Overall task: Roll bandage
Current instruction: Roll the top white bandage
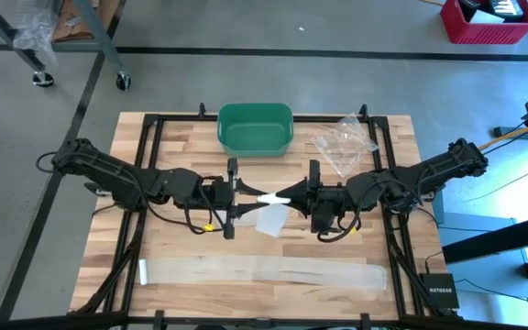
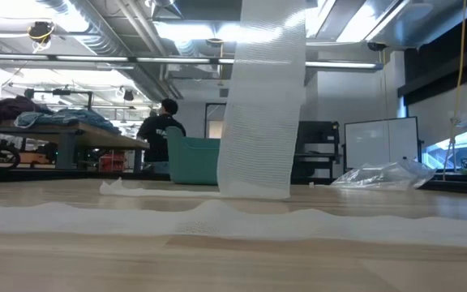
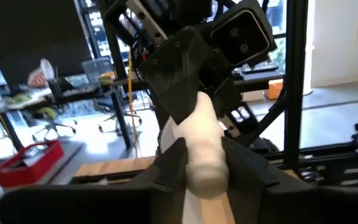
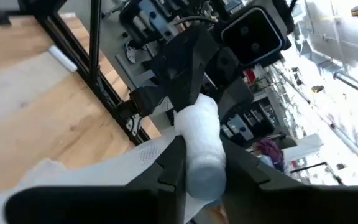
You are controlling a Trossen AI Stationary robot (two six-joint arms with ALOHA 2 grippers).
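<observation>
Mid-table, both claws, left (image 1: pixel 246 190) & right (image 1: pixel 287 194), clamp bandage roll (image 1: pixel 269 196); green bin (image 1: pixel 255 127) behind.

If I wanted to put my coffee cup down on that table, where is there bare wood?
Bare wood shows left of the green plastic bin at the far edge, and between the flat white bandage strip near the front and the arms. The middle is crowded: the left tool and right tool meet on the white bandage roll. Crumpled clear plastic wrap fills the far right.
</observation>
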